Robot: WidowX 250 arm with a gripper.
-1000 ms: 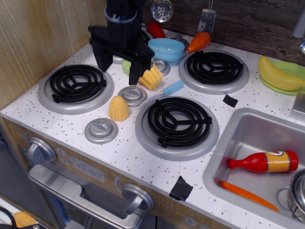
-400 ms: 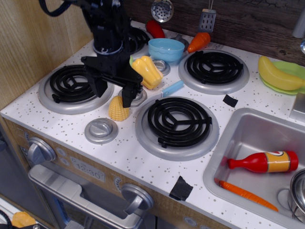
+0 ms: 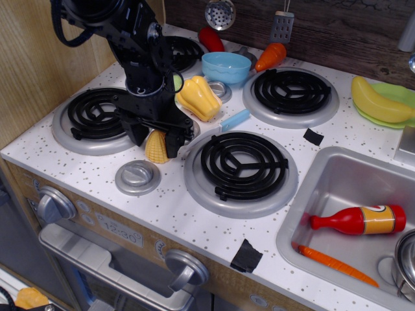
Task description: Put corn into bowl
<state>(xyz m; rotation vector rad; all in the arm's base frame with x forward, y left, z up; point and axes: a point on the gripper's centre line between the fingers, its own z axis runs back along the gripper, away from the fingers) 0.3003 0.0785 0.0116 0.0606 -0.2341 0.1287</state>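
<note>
Gripper down at the stovetop's front left, black fingers straddling corn, one either side; whether pressed tight or just around it, cannot tell. Corn upright on white speckled counter, point up, between left front burner and middle front burner, with a round grey knob just in front. Arm rising up and back to the left from there.

Bowl light blue, at the back, well apart from corn, near the rear right burner. Yellow pepper lying between bowl and gripper, just beside the arm's wrist. Small blue stick-shaped piece on the counter right of pepper. Orange carrot right of bowl, red item behind it.

Banana on green plate at far right. Sink at lower right holding red bottle and a second carrot. Black tape squares on counter by sink and at the front edge.
</note>
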